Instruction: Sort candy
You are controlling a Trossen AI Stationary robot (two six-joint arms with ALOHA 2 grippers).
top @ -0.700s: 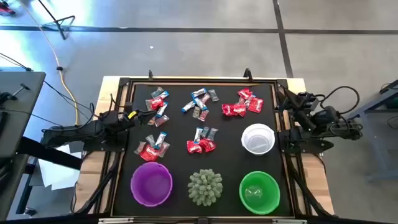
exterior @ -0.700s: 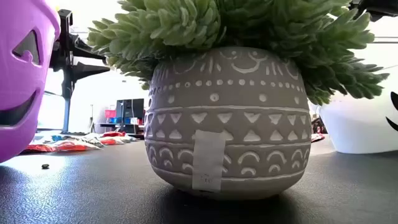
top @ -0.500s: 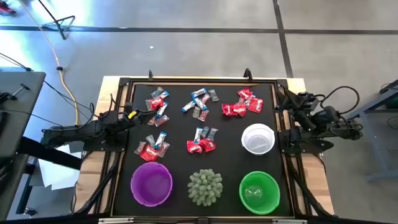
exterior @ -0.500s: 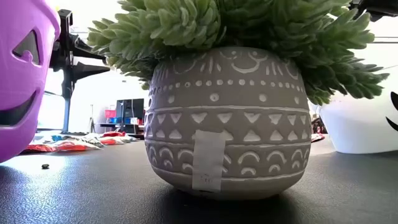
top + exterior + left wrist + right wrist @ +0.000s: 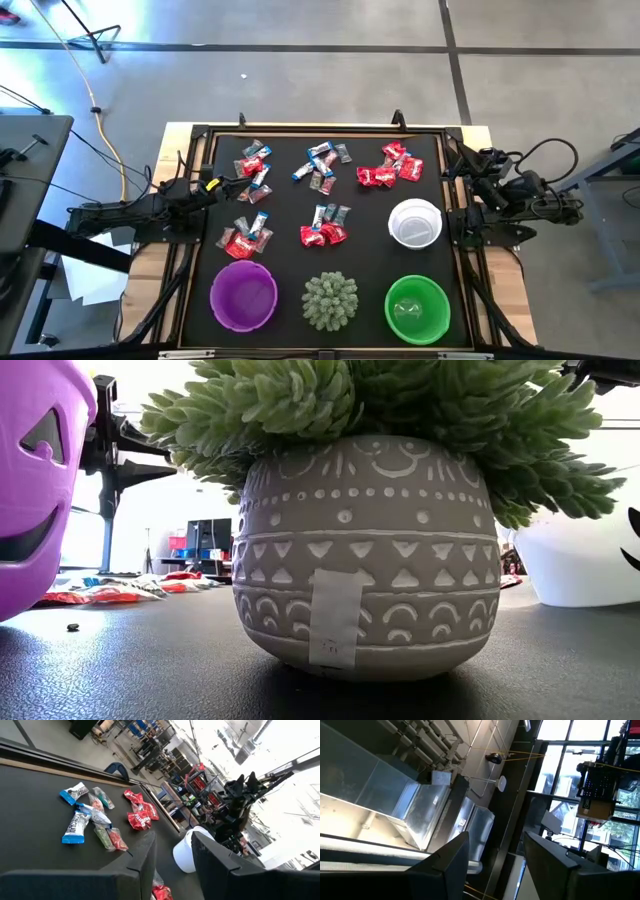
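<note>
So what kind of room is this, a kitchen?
No, it looks like a robot lab or workshop: two robot arms flank a black table, cables trail across the bare floor, and metal racks stand behind.

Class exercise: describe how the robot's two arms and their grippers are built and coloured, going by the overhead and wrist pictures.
Both arms are dark, jointed and slim. The left arm carries a small yellow mark near its wrist; the right arm trails looping black cables. The left gripper has two flat, dark, matte fingers, as does the right gripper.

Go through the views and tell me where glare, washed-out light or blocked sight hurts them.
High view: even light, candy clear, pale sheen on the floor. Low view: the potted plant fills the frame, the background blown out white. Left wrist view: bright haze washes out the far room beyond the white bowl. Right wrist view: aimed up at ceiling and windows, strong window glare.
</note>
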